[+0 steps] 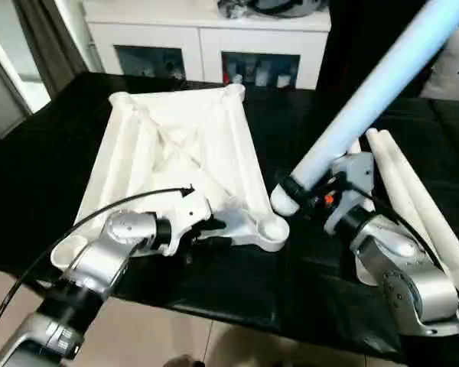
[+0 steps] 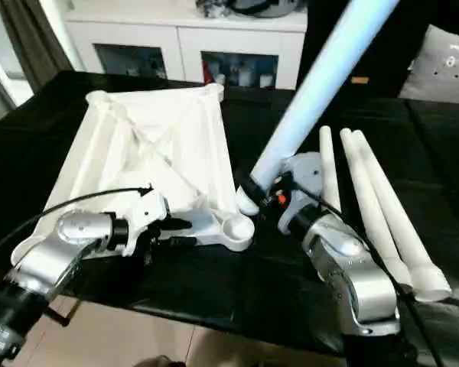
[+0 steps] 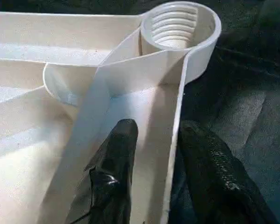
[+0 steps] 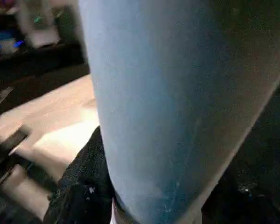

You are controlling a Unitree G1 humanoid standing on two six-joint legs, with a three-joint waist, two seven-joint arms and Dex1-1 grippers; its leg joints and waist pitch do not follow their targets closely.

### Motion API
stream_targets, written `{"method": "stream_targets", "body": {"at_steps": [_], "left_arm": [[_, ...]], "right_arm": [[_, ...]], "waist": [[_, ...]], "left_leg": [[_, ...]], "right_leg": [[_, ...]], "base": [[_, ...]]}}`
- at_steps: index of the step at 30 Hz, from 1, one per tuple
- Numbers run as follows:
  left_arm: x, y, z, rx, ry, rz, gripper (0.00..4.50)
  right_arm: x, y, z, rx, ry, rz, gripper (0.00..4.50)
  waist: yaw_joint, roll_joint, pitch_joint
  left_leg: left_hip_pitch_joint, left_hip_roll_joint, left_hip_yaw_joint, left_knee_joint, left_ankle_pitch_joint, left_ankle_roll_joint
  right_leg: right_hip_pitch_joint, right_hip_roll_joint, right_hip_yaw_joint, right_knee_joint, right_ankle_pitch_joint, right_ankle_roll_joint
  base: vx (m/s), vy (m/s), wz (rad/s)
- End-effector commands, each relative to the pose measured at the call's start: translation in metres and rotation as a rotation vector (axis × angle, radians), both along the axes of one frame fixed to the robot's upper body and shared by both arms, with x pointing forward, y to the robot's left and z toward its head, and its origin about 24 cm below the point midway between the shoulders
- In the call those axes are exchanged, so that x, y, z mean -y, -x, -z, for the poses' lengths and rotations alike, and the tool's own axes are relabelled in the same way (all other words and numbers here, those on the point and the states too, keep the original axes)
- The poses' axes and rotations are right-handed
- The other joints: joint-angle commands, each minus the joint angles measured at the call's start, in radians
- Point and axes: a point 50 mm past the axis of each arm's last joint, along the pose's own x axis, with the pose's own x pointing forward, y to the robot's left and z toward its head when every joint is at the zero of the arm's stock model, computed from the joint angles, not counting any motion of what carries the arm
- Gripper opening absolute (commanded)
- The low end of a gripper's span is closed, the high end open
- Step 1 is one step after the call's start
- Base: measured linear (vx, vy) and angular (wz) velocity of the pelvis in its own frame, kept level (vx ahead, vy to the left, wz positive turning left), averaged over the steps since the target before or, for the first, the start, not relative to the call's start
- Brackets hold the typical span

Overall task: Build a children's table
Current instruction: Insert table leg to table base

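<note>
1. Silver forearms sit closest to cam; between them, the tabletop (image 1: 176,164) lies upside down on the black cloth (image 1: 38,176), ribs facing up.
2. Progress: early. No leg seated yet, as far as visible. The corner socket (image 1: 273,227) nearest the grippers is empty, threads showing inside in left wrist view. Far corners look empty too.
3. Left to do (judgement): all four legs need seating, then flip the table upright.
4. Right gripper (image 1: 310,191) is clamped on one leg (image 1: 367,99) near its lower end, fingers wrapped round the tube. Leg tilts steeply up and away; its butt end hangs just beside the empty socket, not inside it.
5. Left gripper (image 3: 154,154) straddles the tabletop's edge wall just short of that socket: one finger (image 3: 116,154) inside the rim, other outside on the cloth side. Jaws partly apart; can't tell if they pinch the wall yet.
6. Three spare legs (image 2: 375,206) lie on the cloth on the outer side of the right gripper, close together, near its forearm.
</note>
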Motion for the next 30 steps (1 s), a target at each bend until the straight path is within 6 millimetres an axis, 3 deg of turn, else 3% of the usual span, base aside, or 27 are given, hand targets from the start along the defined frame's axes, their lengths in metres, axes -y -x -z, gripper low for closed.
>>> {"method": "stream_targets", "body": {"at_steps": [1, 3, 7, 9, 13, 14, 30], "left_arm": [[0.0, -0.003, -0.001, 0.008, -0.021, 0.021, 1.31], [0.0, -0.003, -0.001, 0.009, -0.027, 0.024, 1.0], [0.0, -0.006, 0.001, 0.002, -0.035, 0.043, 0.89], [0.0, -0.007, 0.002, -0.005, -0.044, 0.063, 0.53], [-0.001, -0.009, 0.003, 0.002, -0.063, 0.078, 0.37], [-0.001, -0.009, 0.003, 0.005, -0.067, 0.081, 0.09], [0.008, -0.005, 0.006, 0.013, -0.038, 0.145, 0.0]], "right_arm": [[-0.004, 0.002, -0.005, 0.003, -0.008, -0.053, 1.91], [-0.005, 0.003, -0.006, -0.004, -0.015, -0.077, 1.91], [-0.005, 0.006, -0.004, -0.03, 0.007, -0.111, 1.91], [-0.005, 0.007, -0.003, -0.038, 0.02, -0.128, 1.91], [-0.005, 0.007, -0.002, -0.039, 0.062, -0.149, 1.91], [-0.006, 0.006, -0.001, -0.039, 0.071, -0.153, 1.91], [-0.011, -0.005, 0.005, -0.092, 0.188, -0.206, 1.91]], "waist": [[0.001, -0.015, -0.068], [0.002, -0.015, -0.069], [0.001, -0.016, -0.068], [0.0, -0.02, -0.07], [0.002, -0.021, -0.071], [0.001, -0.025, -0.071], [0.0, -0.029, -0.072]], "left_leg": [[0.014, 0.071, -0.025, -0.083, -0.219, 0.014], [0.014, 0.072, -0.025, -0.082, -0.212, 0.016], [0.014, 0.071, -0.023, -0.08, -0.207, 0.023], [0.015, 0.072, -0.023, -0.08, -0.204, 0.021], [0.013, 0.073, -0.023, -0.079, -0.185, 0.026], [0.012, 0.073, -0.022, -0.079, -0.184, 0.028], [0.015, 0.074, -0.019, -0.074, -0.163, 0.036]], "right_leg": [[0.045, -0.086, 0.049, -0.079, -0.294, -0.192], [0.046, -0.087, 0.049, -0.076, -0.283, -0.198], [0.046, -0.085, 0.048, -0.079, -0.287, -0.203], [0.047, -0.086, 0.048, -0.077, -0.288, -0.203], [0.047, -0.087, 0.048, -0.076, -0.279, -0.203], [0.048, -0.087, 0.047, -0.076, -0.27, -0.206], [0.048, -0.087, 0.048, -0.073, -0.246, -0.223]], "base": [[0.0, 0.0, 0.0], [0.0, 0.0, 0.0], [0.0, 0.0, 0.0], [0.0, 0.0, 0.0], [0.0, 0.0, 0.0], [0.0, 0.0, 0.0], [0.0, 0.0, 0.0]]}}
